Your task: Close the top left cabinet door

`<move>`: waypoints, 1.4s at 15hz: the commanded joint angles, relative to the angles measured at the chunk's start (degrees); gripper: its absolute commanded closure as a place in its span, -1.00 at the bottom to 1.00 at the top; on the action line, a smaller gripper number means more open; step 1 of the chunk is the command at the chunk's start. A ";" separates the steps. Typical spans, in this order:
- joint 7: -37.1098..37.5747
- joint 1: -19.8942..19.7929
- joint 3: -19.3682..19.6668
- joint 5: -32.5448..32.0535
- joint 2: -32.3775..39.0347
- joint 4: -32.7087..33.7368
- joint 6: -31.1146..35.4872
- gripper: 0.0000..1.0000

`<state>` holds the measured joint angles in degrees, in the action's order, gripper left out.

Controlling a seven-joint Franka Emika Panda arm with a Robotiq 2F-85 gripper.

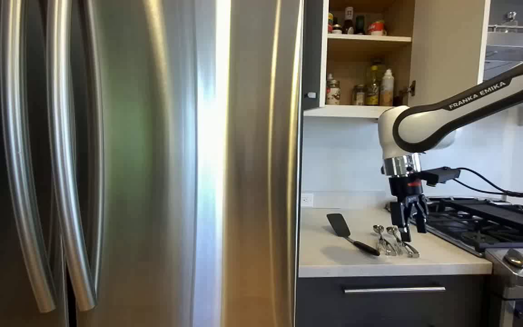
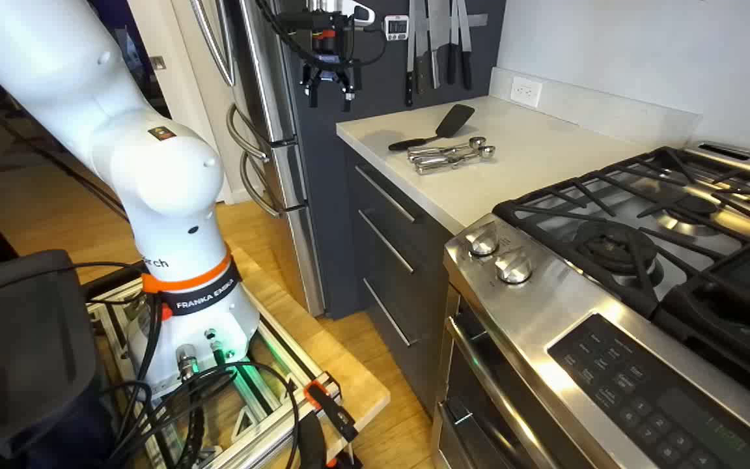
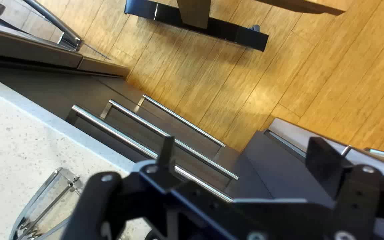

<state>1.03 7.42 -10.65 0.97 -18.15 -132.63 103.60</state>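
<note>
The upper cabinet [image 1: 366,38] shows in an exterior view, with its shelves exposed. Its left door [image 1: 314,50] stands open, seen as a narrow dark grey panel partly hidden behind the fridge. A small pale fitting sits low on it. The right door [image 1: 450,50] is also open, its light inner face showing. My gripper [image 1: 413,229] points down below the cabinet, apart from both doors. It also shows in an exterior view [image 2: 331,98] and in the wrist view [image 3: 245,150]. Its fingers are spread with nothing between them. The cabinet is out of the wrist view.
A steel fridge [image 1: 243,181] stands left of the counter [image 1: 316,268]. A black spatula [image 1: 339,225] and metal scoops [image 1: 393,245] lie on the counter. A gas stove [image 2: 609,247] adjoins it. Knives [image 2: 437,49] hang on the dark side panel. Bottles and jars [image 1: 372,86] stand on the shelves.
</note>
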 commanded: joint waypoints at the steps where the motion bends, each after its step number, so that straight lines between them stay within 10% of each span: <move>1: 0.17 0.61 0.54 -0.16 0.06 0.08 -0.09 -1.00; 13: -0.56 0.98 0.29 -0.51 -0.68 0.56 0.61 -1.00; 21: -5.90 5.18 -4.32 -12.52 -10.47 7.85 -3.12 -1.00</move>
<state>-2.44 11.11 -13.74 -7.16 -24.95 -126.17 102.37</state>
